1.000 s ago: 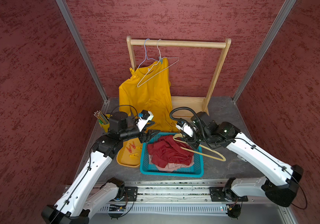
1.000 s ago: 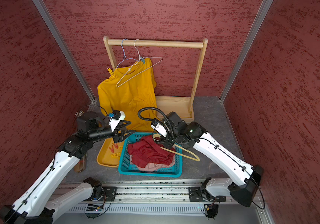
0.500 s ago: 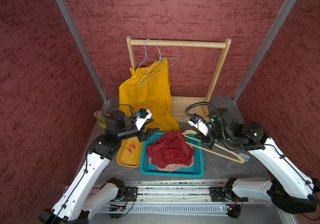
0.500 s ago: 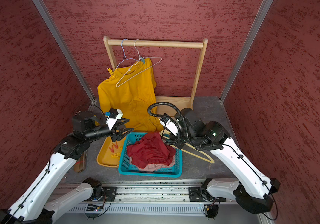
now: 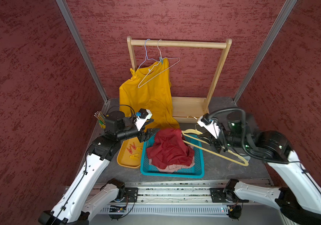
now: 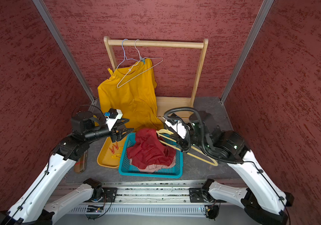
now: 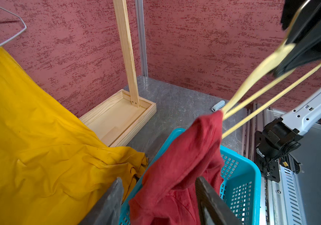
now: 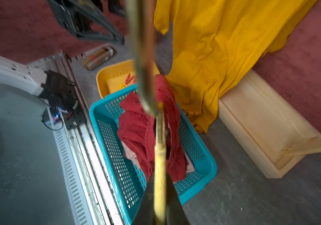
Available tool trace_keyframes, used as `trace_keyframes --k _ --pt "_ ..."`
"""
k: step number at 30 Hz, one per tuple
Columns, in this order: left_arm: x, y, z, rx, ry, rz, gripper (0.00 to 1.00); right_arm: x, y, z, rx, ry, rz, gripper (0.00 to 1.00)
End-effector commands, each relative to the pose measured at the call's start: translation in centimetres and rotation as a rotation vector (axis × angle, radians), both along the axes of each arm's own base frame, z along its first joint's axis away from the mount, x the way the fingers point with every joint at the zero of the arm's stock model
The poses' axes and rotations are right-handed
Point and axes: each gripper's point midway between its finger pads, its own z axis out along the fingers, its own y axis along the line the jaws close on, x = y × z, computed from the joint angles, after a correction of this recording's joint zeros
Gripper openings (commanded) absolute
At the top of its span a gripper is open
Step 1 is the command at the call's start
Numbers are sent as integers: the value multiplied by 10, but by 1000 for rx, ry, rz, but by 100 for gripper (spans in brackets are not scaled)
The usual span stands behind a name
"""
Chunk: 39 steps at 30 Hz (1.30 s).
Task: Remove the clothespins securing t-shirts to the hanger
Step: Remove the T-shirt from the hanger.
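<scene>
The right tool point(image 5: 217, 146) clamps a pale hanger point(image 5: 231, 158); the left tool point(image 5: 152, 134) gapes beside the limp red t-shirt point(image 5: 169, 148) draped from it. Soft, likely light cloth: pinch a fold.

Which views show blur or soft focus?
Right wrist view: the yellow hanger close to the lens is smeared and out of focus. Left wrist view: the dark red t-shirt is blurred at its upper edge by the hanger. Both top views: sharp, evenly lit.

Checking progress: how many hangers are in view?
3. Two wire hangers hang on the wooden rail, one blue, one white; the right gripper holds a cream hanger by the basket.
</scene>
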Motion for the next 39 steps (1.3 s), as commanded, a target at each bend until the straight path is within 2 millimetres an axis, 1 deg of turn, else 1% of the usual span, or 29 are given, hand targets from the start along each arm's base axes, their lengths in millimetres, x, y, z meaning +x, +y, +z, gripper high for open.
trace_keyframes --k 1,2,3,7,9,11,13,15,19,21,24,25,29,30,36,39 --pt "3 0 9 -10 -26 -2 60 17 11 -74 -196 180 -36 0" --pt "2 -1 8 -11 -22 -7 60 18 9 -77 -211 180 -42 0" --pt "2 -3 7 -11 -16 -16 60 18 10 -70 -184 156 -37 0" --pt "-2 -13 1 -5 7 -62 59 10 14 -15 -2 10 12 0" --pt "-7 -24 -3 12 2 -98 59 6 13 -3 40 -25 27 0" --pt "-14 -41 -10 36 -14 -151 58 4 14 -2 48 -27 36 0" --pt "-20 -62 -23 87 -36 -201 57 4 15 -6 37 -18 40 0" --pt "-20 -76 -35 148 -56 -219 56 5 16 -10 26 -7 43 0" --pt "-9 -91 -59 253 -40 -222 52 5 17 -12 23 -5 49 0" --pt "-5 -93 -66 280 -28 -218 47 4 16 -9 29 -12 49 0" --pt "0 -92 -72 301 -25 -202 29 3 12 -6 29 -25 39 0" --pt "1 -91 -73 303 -28 -195 26 3 10 -5 29 -32 33 0" --pt "5 -83 -76 314 -34 -165 4 0 4 3 43 -62 26 0" --pt "5 -81 -75 313 -35 -159 1 0 3 5 47 -71 24 0" --pt "6 -60 -70 293 -36 -104 0 -1 -7 6 29 -91 -3 0" --pt "7 -47 -70 280 -29 -67 0 -4 -13 12 39 -110 -13 0"
